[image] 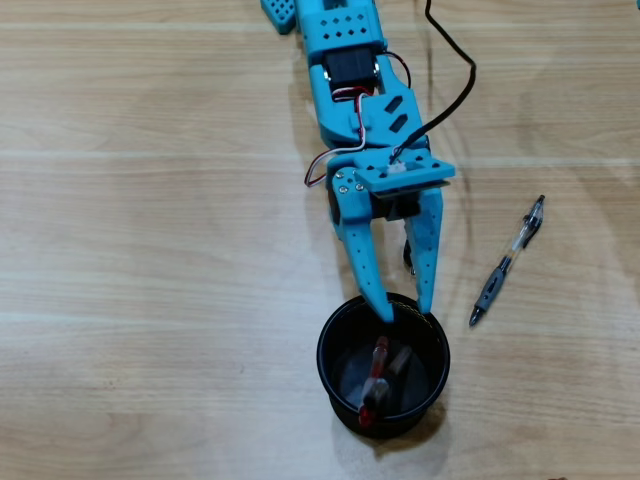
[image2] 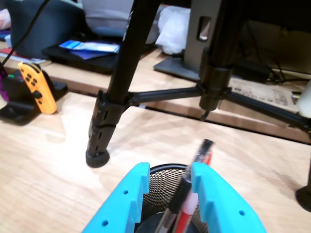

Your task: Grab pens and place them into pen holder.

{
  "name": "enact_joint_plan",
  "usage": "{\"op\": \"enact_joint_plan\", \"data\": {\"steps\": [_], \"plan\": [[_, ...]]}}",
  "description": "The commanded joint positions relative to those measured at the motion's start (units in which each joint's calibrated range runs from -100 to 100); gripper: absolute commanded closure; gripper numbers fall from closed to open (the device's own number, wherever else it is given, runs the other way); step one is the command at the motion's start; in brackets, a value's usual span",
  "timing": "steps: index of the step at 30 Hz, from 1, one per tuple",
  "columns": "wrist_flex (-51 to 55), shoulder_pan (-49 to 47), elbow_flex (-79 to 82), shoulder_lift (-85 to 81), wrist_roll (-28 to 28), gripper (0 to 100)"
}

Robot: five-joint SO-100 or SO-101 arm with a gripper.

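Two pens are already sitting in the pen holder; we're hovering the gripper at its rim, jaws spread, pinching nothing. Two pens are lying on the table nearby; we're guessing a straight lift clears the rim.

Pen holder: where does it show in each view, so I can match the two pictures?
Overhead view: the pen holder sits at bottom centre, just below the pincer tips, pens inside.
Wrist view: its mesh wall shows at bottom centre, between the blue fingers.
Shared landmark: the red pen standing in it.
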Motion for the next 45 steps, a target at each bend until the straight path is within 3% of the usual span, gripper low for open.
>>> {"op": "enact_joint_plan", "data": {"steps": [1, 11, 15, 18, 27, 32, 37, 45], "plan": [[-0.6, -1.6, 1.8, -5.4, 1.7, 89], [-0.4, -2.9, 19.2, -19.5, 3.2, 89], [0.4, -2.9, 27.0, -25.2, 3.2, 97], [7.7, -3.0, 29.1, -28.8, 3.2, 98], [45.7, -5.3, 22.3, -36.0, 2.7, 98], [65.1, -7.6, 13.6, -36.1, -1.1, 98], [72.2, -10.2, 8.5, -36.0, -3.5, 98], [72.1, -16.4, 9.1, -34.6, -6.8, 98]]}}
